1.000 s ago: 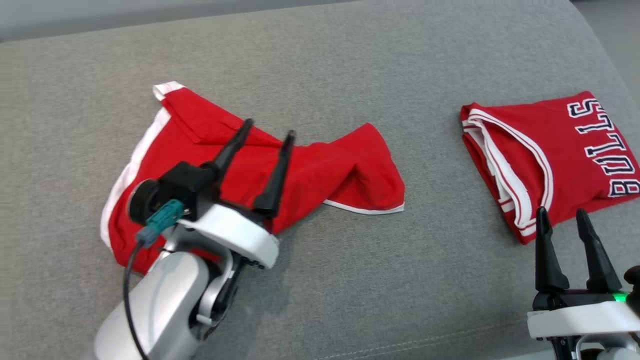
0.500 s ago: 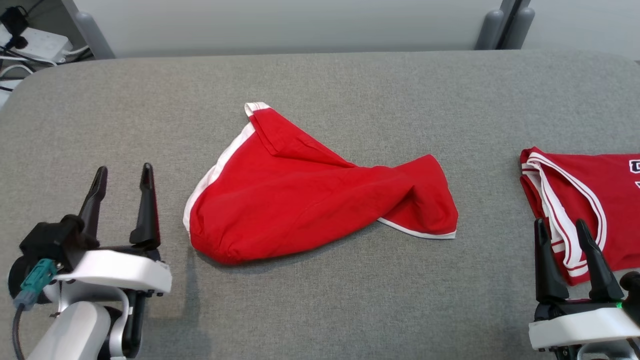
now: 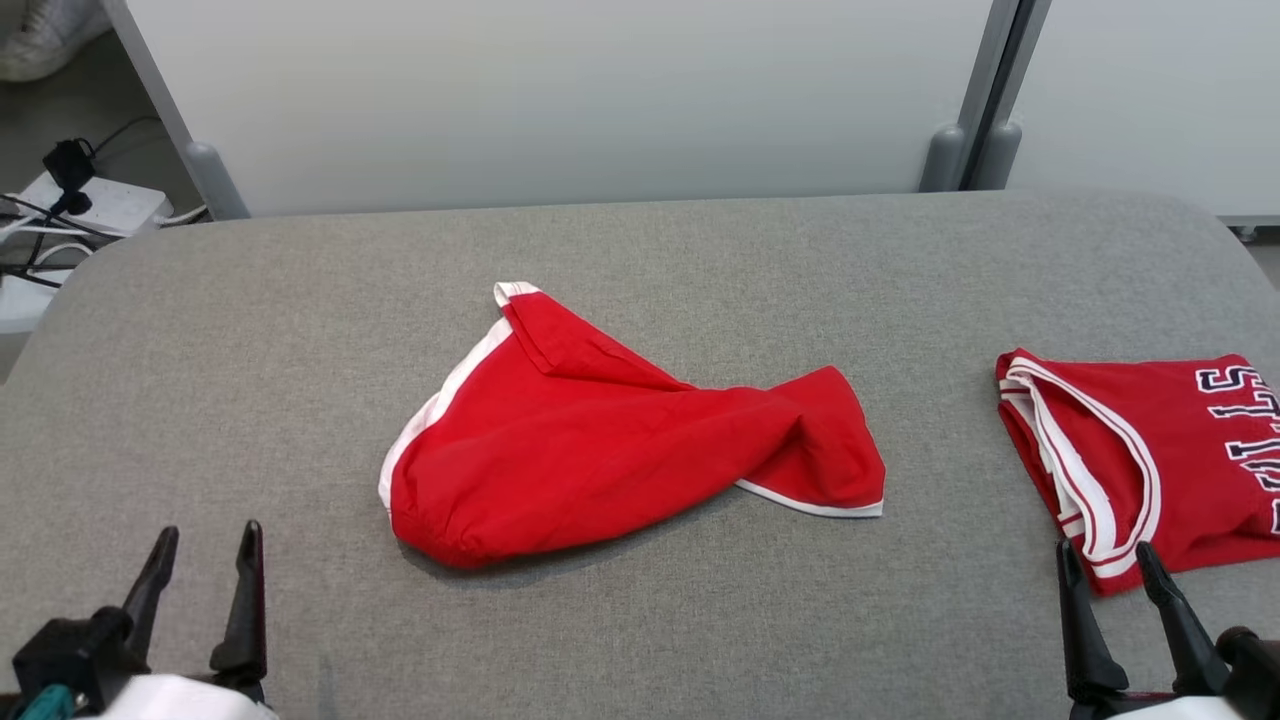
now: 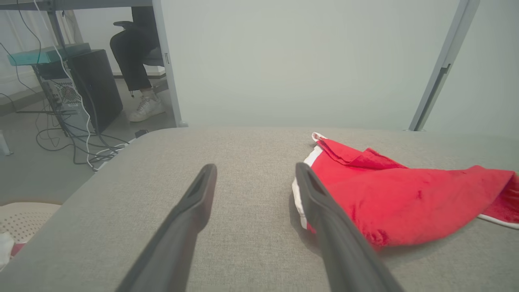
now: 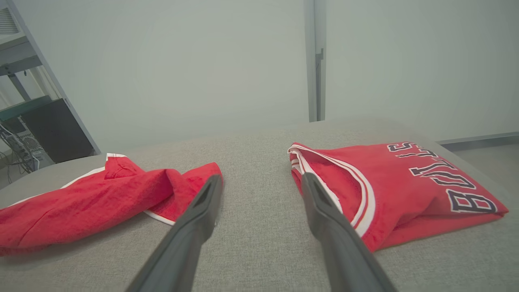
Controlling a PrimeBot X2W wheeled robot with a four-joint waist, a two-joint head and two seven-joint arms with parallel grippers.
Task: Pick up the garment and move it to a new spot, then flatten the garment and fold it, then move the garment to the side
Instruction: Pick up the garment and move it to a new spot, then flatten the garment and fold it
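The garment [image 3: 600,450] is a red piece with white trim, lying crumpled and half doubled over in the middle of the grey padded table [image 3: 700,250]. My left gripper [image 3: 210,530] is open near the table's front left, off to the garment's left and apart from it. In the left wrist view the garment [image 4: 405,198] lies just right of my open left gripper [image 4: 255,168]. My right gripper [image 3: 1104,548] stands open at the front right, holding nothing. In the right wrist view the garment [image 5: 89,202] lies left of the right gripper [image 5: 261,178].
A folded red jersey [image 3: 1180,470] with dark lettering lies at the table's right end, just beyond my right gripper; the right wrist view shows this jersey [image 5: 397,182] too. A pale partition stands behind the table. Cables and a power strip [image 3: 90,205] lie on the floor far left. A seated person's leg and shoe [image 4: 146,107] show beyond.
My left gripper has pulled back from over the garment to the front left, open and empty. The head camera has tilted up. The garment lies as before.
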